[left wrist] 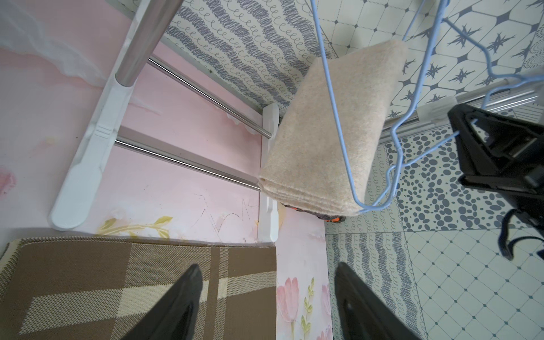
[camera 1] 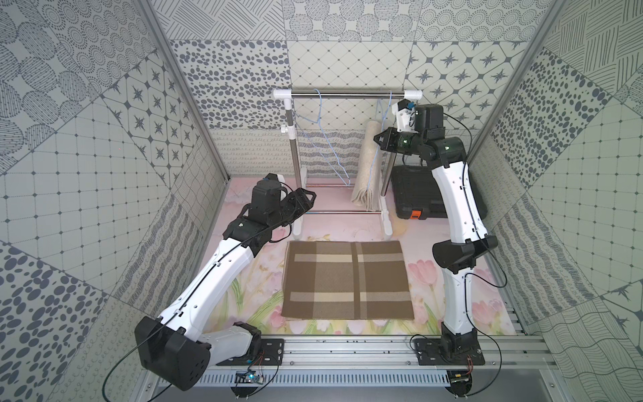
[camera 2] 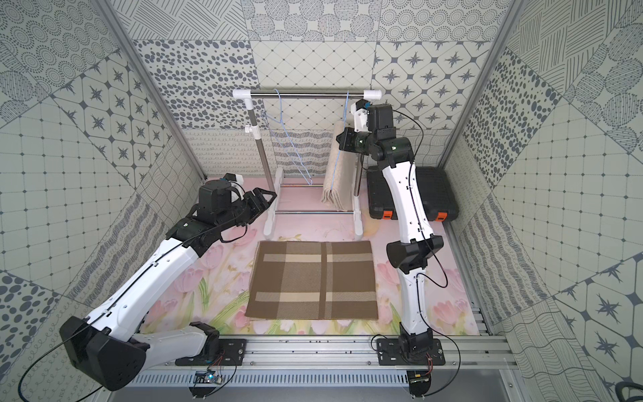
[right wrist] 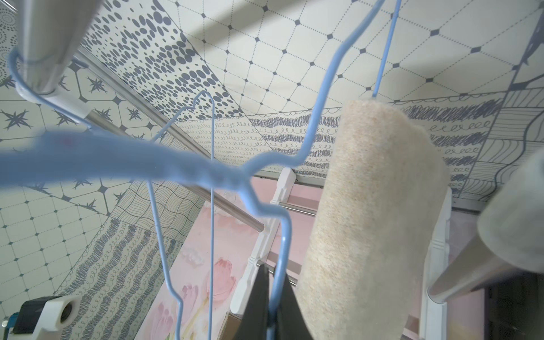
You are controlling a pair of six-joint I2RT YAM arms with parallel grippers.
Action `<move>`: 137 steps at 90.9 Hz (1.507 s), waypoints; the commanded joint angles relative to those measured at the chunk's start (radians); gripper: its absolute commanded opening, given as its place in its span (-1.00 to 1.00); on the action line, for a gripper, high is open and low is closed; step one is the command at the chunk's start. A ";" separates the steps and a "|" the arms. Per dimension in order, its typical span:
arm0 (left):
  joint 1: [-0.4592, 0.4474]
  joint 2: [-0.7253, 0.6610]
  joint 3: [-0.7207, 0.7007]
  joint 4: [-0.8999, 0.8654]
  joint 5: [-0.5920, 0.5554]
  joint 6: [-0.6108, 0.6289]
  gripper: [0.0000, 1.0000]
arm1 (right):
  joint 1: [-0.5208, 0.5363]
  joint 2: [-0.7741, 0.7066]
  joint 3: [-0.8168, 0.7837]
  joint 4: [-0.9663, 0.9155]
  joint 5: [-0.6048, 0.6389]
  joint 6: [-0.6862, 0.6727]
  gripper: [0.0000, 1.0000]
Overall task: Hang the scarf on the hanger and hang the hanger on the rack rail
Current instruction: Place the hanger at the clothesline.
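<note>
Fingers on hanger; scarf, post alongside

Arms are white-shelled, black-jointed, black-cabled, with black left claw and right claw.

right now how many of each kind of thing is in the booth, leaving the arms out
hanger: 2
scarf: 1
brown checked cloth: 1
black case: 1
rack: 1
total: 6
</note>
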 commanded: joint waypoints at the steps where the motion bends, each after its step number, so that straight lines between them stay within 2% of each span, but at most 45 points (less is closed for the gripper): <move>1: 0.008 0.002 0.022 0.020 0.045 0.062 0.46 | -0.022 0.028 0.037 0.171 -0.049 0.084 -1.00; 17: 0.008 0.007 0.029 0.063 0.076 0.077 0.46 | -0.043 0.062 0.039 0.215 -0.094 0.161 -1.00; 29: 0.008 0.019 0.032 0.071 0.091 0.077 0.44 | -0.043 0.049 -0.022 0.215 -0.112 0.193 -1.00; 45: 0.008 0.033 0.039 0.079 0.103 0.073 0.42 | -0.049 0.094 0.016 0.213 -0.157 0.288 -1.00; 56: 0.008 0.037 0.043 0.076 0.110 0.070 0.41 | -0.026 0.048 -0.095 0.179 -0.159 0.262 -1.00; 76: 0.006 0.055 0.048 0.093 0.138 0.066 0.41 | -0.011 -0.035 -0.191 0.072 -0.121 0.226 -1.00; 96: 0.008 0.061 0.047 0.104 0.161 0.062 0.42 | -0.013 -0.054 -0.173 0.020 -0.157 0.283 -1.00; 101: 0.007 0.059 0.046 0.104 0.162 0.064 0.41 | -0.012 -0.060 -0.158 0.002 -0.162 0.283 -0.50; 104: 0.006 0.058 0.043 0.106 0.163 0.065 0.41 | -0.009 -0.067 -0.151 -0.005 -0.162 0.276 -0.27; 123: 0.008 0.056 0.035 0.126 0.178 0.063 0.42 | -0.004 -0.150 -0.153 -0.015 -0.107 0.225 0.49; 137: 0.008 0.052 0.043 0.155 0.199 0.085 0.44 | 0.015 -0.222 -0.144 -0.044 -0.089 0.185 0.93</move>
